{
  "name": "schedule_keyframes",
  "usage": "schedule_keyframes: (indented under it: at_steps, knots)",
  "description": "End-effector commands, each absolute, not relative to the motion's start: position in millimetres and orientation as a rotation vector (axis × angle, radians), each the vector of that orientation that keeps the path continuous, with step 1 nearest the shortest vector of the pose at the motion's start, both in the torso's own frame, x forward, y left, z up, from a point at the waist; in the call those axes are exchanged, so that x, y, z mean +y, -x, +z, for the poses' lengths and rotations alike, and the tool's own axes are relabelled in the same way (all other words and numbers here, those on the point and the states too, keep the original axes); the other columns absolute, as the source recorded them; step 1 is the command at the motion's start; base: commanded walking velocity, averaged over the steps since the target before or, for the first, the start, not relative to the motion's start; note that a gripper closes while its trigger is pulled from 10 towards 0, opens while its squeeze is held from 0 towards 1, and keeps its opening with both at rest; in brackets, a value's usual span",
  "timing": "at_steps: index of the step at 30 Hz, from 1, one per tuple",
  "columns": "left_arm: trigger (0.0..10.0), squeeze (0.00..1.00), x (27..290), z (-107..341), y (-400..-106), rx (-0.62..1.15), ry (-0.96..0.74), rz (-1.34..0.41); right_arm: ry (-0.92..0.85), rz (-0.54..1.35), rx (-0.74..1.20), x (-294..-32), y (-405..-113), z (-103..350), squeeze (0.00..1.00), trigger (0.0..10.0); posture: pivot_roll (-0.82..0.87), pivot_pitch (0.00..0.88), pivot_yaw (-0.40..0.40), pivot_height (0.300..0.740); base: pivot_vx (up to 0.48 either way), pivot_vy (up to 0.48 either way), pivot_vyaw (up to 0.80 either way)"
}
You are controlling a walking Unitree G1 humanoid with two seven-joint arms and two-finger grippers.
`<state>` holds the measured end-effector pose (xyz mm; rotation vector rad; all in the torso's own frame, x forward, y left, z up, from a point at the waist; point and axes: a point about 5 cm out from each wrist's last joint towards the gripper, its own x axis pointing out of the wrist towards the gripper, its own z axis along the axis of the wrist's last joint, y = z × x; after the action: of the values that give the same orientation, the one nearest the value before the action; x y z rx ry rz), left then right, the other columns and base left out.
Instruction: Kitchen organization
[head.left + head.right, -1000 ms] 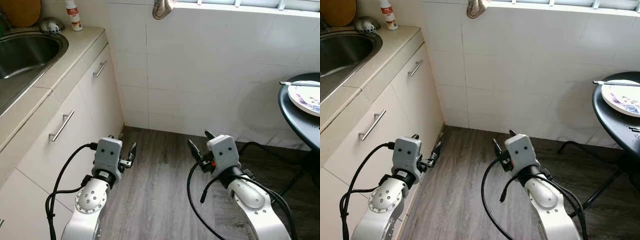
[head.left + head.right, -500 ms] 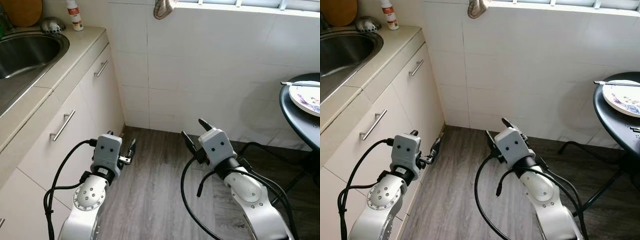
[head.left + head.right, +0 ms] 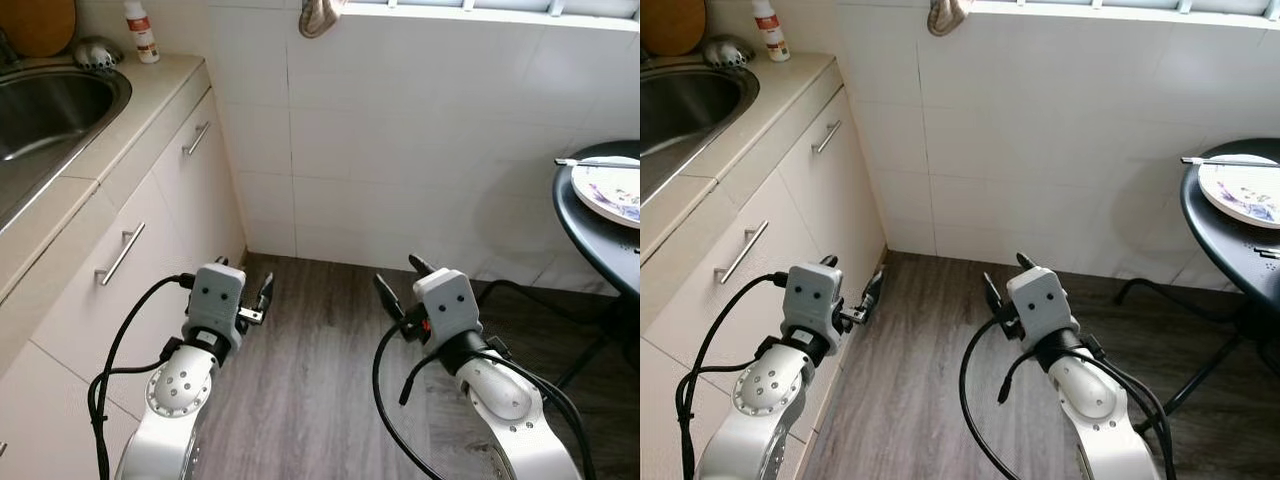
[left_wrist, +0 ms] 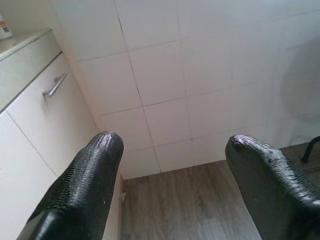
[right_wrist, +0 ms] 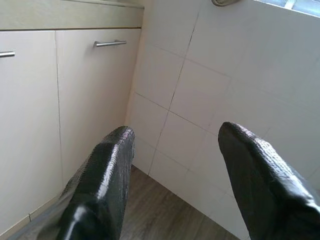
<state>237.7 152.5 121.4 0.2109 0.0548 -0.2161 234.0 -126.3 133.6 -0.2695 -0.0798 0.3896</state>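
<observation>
A white tiled wall (image 3: 420, 140) fills the upper middle and right of the frame, meeting a grey wood-plank floor (image 3: 310, 390) that runs down to the bottom edge. Along the left side stands a beige kitchen desk (image 3: 150, 95) over cream cabinet doors (image 3: 90, 290), each with a horizontal metal handle (image 3: 122, 252); a steel sink (image 3: 45, 110) is sunk into its top at the upper left. At the far right edge a round black desk (image 3: 600, 235) on thin dark legs carries a patterned plate (image 3: 610, 190) with a slim utensil (image 3: 590, 162) resting across its far rim. Both silver arms rise from the bottom of the frame over the floor, well apart from plate and sink. The left pincer (image 3: 262, 300) sits at lower left, just beside the cabinet fronts, its black fingers (image 4: 85, 185) spread apart with nothing between them. The right pincer (image 3: 398, 283) sits at lower centre-right, fingers (image 5: 105, 180) likewise apart and empty, aimed at the corner where cabinet meets wall. At the top left, behind the sink, stand a white bottle (image 3: 141, 31) with a red label, a small metal scrubber-like object (image 3: 97, 53) and a round wooden board (image 3: 38, 25). A brownish cloth (image 3: 320, 16) hangs from the sill at top centre.
</observation>
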Motion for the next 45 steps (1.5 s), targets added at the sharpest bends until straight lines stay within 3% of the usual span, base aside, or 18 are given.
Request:
schedule_keyframes:
  at_steps: [1,13,18,23,29,45]
  knots:
    - [10.0,0.0,151,122,-239,0.047,-0.218,-0.236,0.277,0.408,-0.094,-124,-235,136,0.0,10.0,-0.04,0.027,-0.005,0.74,0.0,0.0,0.0]
    - [10.0,0.0,150,123,-241,0.033,-0.224,-0.245,0.314,0.381,-0.153,-124,-236,139,0.0,10.0,-0.04,0.017,0.001,0.74,0.0,0.0,0.0]
    - [10.0,0.0,150,129,-245,-0.003,-0.23,-0.239,0.372,0.37,-0.306,-120,-237,162,0.0,10.0,-0.03,0.019,-0.004,0.74,0.0,0.0,0.0]
    - [10.0,0.0,149,132,-248,-0.028,-0.229,-0.234,0.368,0.359,-0.324,-121,-240,167,0.0,10.0,-0.03,0.001,-0.007,0.74,0.0,0.0,0.0]
    - [10.0,0.0,145,143,-265,-0.097,-0.224,-0.207,0.309,0.305,-0.369,-114,-275,186,0.0,10.0,0.0,0.0,-0.037,0.74,0.0,0.0,0.0]
    - [10.0,0.0,139,142,-267,-0.111,-0.231,-0.252,0.347,0.351,-0.314,-105,-284,158,0.0,10.0,0.01,0.0,-0.008,0.74,0.0,0.0,0.0]
